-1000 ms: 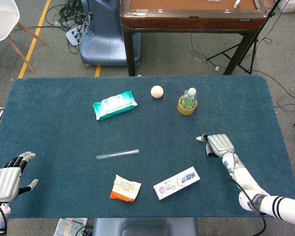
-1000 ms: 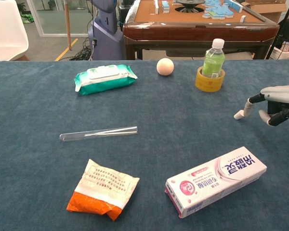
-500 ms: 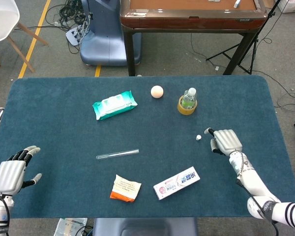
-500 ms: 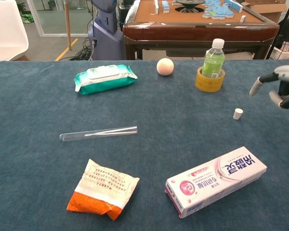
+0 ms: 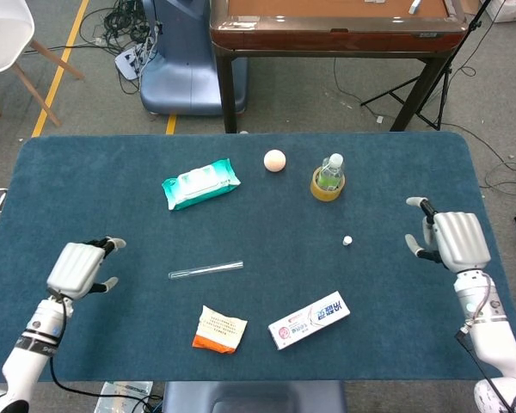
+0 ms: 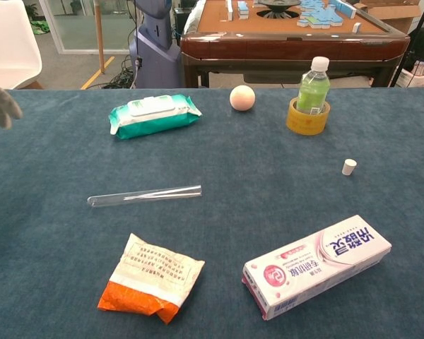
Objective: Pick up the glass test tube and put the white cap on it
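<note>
Tabletop [image 5: 86, 181], blue felt, fills the head view from about a third down to the bottom edge; rounded far corners.

Right hand [image 5: 451, 239] at right of the head view, near the tabletop's right edge, fingers spread, holding nothing. Not visible in the chest view.

Left hand [image 5: 79, 267] at left of centre in the head view, well inside the left edge, fingers loosely apart, empty. Chest view shows only a fingertip [image 6: 1, 107] at the upper left frame edge.

Wet wipes pack [image 5: 200, 183] upper left of centre. Toothpaste box [image 5: 309, 320] lower centre-right, near the front edge, angled. Orange-and-white sachet [image 5: 219, 329] just left of it, also near the front edge. Green bottle [image 5: 330, 172] stands upright inside a tape roll [image 5: 327, 188], upper centre-right. Small ball [image 5: 275, 160] left of the bottle, near the far edge.

Glass test tube [image 5: 205, 270] lies flat mid-frame, nearly horizontal, between left hand and centre; open felt all around it, sachet the nearest item, below.

White cap [image 5: 347, 240] sits alone on the felt right of centre, between bottle and toothpaste box, well apart from the right hand; clear strip of felt between them.
</note>
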Motion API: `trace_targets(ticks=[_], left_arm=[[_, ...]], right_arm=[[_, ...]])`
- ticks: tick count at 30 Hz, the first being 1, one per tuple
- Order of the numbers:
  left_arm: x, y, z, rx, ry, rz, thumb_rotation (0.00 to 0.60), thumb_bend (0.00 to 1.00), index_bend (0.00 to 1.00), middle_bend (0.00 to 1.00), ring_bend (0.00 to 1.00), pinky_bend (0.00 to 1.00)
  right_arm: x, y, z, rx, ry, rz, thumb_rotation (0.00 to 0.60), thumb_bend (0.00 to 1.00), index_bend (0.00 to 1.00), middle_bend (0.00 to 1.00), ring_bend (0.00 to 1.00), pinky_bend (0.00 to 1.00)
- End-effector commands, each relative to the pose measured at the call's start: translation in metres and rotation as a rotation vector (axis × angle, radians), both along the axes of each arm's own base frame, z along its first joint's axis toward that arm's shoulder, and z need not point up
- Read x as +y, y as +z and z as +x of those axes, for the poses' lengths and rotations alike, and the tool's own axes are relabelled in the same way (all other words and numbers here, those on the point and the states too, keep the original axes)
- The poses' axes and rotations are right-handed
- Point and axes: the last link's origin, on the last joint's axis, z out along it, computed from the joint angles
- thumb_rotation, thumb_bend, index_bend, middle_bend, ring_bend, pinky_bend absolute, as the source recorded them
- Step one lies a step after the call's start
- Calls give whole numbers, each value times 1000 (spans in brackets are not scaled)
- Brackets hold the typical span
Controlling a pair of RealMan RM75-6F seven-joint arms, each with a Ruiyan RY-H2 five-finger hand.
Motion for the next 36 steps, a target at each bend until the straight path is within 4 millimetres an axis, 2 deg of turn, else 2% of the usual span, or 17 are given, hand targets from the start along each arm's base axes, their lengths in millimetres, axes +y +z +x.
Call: trace_targets(ticks=[1, 5, 14, 23, 28, 36], left_arm=[[20, -24, 24, 40, -37, -42, 600, 184, 359, 576, 648, 832], [33, -47, 46, 66, -55, -81, 600, 183, 376, 683, 757, 906], [45, -92, 76, 78, -51, -163, 600, 184, 423, 799, 861, 967], [51, -130, 102, 84, -47, -236, 592, 184, 457, 830, 888, 990], [59, -144, 107, 85, -16, -253, 599, 185, 465, 838, 895, 995], [70, -157, 110, 66, 44, -274, 523, 205, 471, 850, 908, 1000]], right_arm=[[3, 6, -1, -10, 3, -19, 600, 313, 262, 758, 835, 1000], [5, 11, -3, -12, -1, -25, 600, 313, 262, 761, 835, 1000], [7, 11, -11, -12, -22, -10, 600, 311, 262, 768, 839, 1000], [11, 14, -16, -9, -33, -9, 600, 311, 262, 771, 841, 1000], [14, 15, -19, -9, -48, -7, 600, 312, 262, 773, 843, 1000], [15, 17, -24, -12, -59, 2, 600, 311, 262, 774, 844, 1000]])
